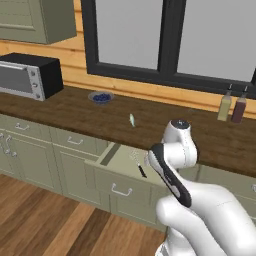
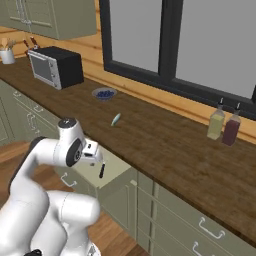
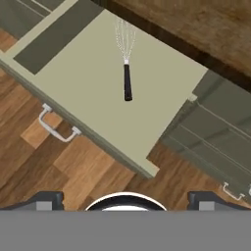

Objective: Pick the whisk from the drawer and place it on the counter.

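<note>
Setting: domestic kitchen, rendered. Evidence: long dark wood-plank counter (image 1: 165, 127) over sage-green cabinets (image 1: 30, 155); toaster oven (image 2: 54, 66); blue bowl (image 1: 101, 97); two condiment bottles (image 2: 223, 125); dark-framed window (image 1: 170, 37); open drawer (image 3: 108, 98) holding a whisk (image 3: 126, 63); wood-plank floor (image 1: 45, 225).

A wide dark-framed window (image 1: 170, 37) sits above a band of pale wood wall (image 1: 150, 90). Sage-green cabinets (image 1: 30, 155) stand on a brown plank floor (image 1: 45, 225) — an upper cabinet (image 1: 37, 20) hangs at left, above a toaster oven (image 1: 30, 75).
</note>
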